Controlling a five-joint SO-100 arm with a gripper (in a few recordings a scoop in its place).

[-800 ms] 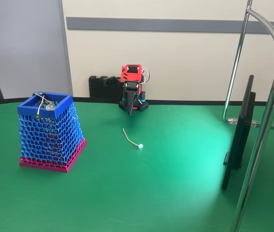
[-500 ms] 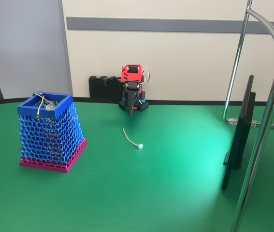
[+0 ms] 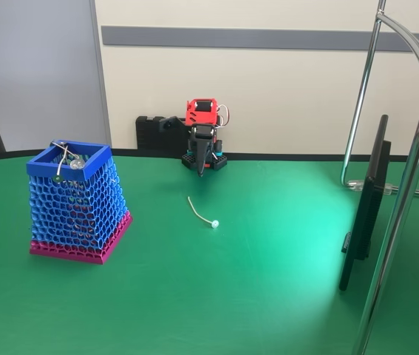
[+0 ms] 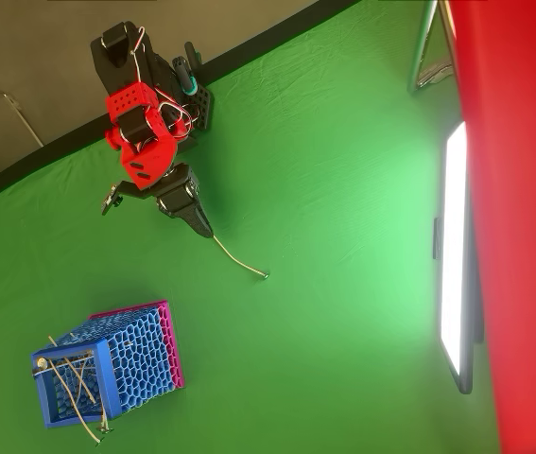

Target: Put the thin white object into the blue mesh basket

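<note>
**A:** On the green table (image 3: 268, 296), the thin white object (image 3: 198, 212) lay flat and free, its small round bead end nearer the camera in the fixed view, its bare tip toward the arm. What did we make of the gripper (image 3: 200, 168)?

**B:** We saw it hanging point-down just behind the strand's far end, above the cloth, with nothing in it. In the overhead view the gripper (image 4: 202, 227) sat right beside the strand's bare end (image 4: 239, 258), and its fingers looked drawn close together; we could not tell whether any gap was left between them.

**A:** And the blue mesh basket (image 3: 46, 166)?

**B:** It stood well apart from the strand, at the left of the fixed view, mouth up, with a few greyish wires (image 3: 65, 157) already lying across its rim. In the overhead view the basket (image 4: 67, 357) lay toward the lower left.

**A:** So the pick-up was not yet made. How did we judge it should go?

**B:** We thought the fingers needed to part first, then come down astride the strand, across its line and not along it. A thing so thin sat nearly flush with the cloth, so the tips would have to reach the surface before closing, or it could slip out
</note>
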